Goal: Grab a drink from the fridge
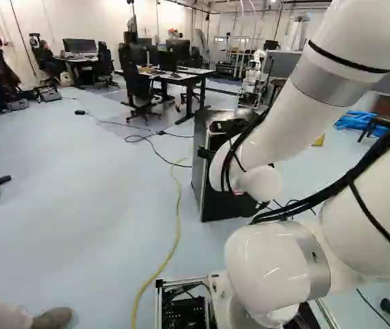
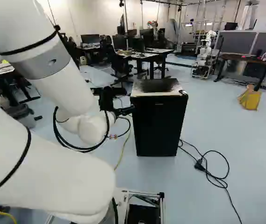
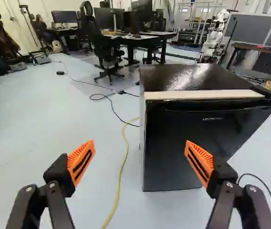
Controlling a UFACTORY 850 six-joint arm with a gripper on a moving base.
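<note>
Looks like the approach step: jaws released and empty, fridge (image 3: 173, 78) ahead of them, door (image 3: 187, 148) apparently closed, so next align with its edge to open.

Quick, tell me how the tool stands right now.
Tool: open, orange pads wide apart, holding nothing; the fridge stands ahead, not gripped.
</note>
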